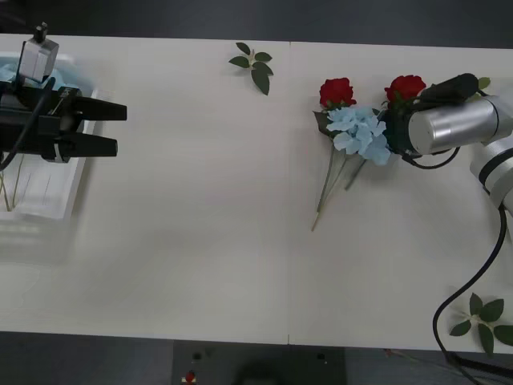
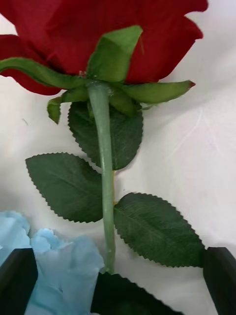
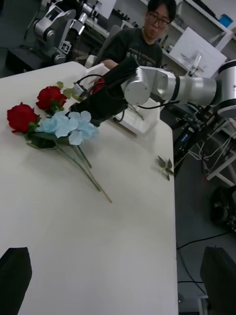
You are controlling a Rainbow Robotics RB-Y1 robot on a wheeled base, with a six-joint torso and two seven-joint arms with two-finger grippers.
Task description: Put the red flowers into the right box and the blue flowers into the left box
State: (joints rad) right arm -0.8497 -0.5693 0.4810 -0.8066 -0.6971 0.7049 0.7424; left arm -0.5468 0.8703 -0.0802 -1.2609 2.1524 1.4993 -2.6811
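Red flowers (image 1: 337,91) before right hand (image 2: 118,275), open.

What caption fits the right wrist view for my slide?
Right pincer open, fingers straddling a red rose's green stem, pale blue flower beside it on the white table.

Deep red were the red flowers (image 1: 337,91), their heads sitting on green stems with dark, saw-edged leaves (image 2: 153,227), and the blue flowers (image 1: 360,132) showed a pale sky blue beside them on the off-white table (image 1: 200,224). The left gripper (image 1: 112,128) was all black in its fingers against the ribbed, slotted white of the left box (image 1: 48,192). Silver-grey was the right arm (image 1: 453,124), black its cable, and dark green the loose leaf sprigs (image 1: 253,64).
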